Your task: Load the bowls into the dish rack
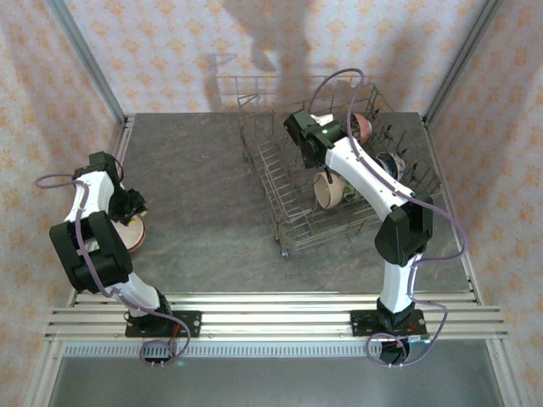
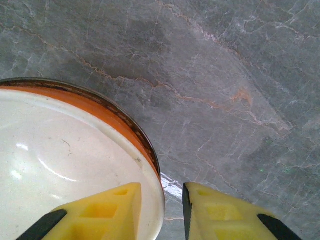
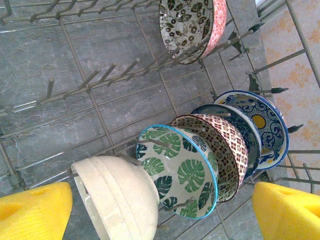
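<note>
- My left gripper [image 2: 161,194] straddles the bowl [image 2: 65,150] rim at about one o'clock; I cannot tell if it pinches, so I'd clamp firmly before lifting.
- My right gripper [image 3: 160,210] gapes empty over the rack [image 1: 280,212].

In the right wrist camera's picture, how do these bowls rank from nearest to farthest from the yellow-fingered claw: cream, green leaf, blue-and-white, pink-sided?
1. Cream bowl and green leaf bowl, just ahead of the right gripper; too close to call.
2. Blue-and-white bowl, right end of the row.
3. Pink-sided floral bowl, alone at the top.
</note>
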Controlling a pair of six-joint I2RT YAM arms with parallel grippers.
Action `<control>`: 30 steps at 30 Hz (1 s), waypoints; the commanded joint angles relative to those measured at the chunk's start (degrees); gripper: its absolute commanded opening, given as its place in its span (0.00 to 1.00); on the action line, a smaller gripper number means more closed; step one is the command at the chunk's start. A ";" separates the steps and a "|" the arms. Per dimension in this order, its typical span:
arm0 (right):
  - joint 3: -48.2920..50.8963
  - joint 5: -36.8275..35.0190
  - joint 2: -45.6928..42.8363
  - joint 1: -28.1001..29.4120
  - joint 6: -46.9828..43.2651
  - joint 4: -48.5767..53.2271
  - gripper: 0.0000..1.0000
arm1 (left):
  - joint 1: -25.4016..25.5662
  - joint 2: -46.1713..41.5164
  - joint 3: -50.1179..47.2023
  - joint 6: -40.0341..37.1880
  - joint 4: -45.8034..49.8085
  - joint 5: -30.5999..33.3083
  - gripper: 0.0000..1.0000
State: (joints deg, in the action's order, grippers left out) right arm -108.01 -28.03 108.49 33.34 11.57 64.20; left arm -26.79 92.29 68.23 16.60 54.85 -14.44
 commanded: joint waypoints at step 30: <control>-0.51 -2.10 -0.26 -0.01 -1.65 -1.36 0.93 | 3.38 -4.79 -4.44 3.21 -0.34 -2.71 0.03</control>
State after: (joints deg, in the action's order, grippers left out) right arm -107.94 -28.27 108.49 33.34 10.37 63.35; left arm -25.19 89.21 64.82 18.20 53.95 -15.20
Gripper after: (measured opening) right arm 0.925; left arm 0.056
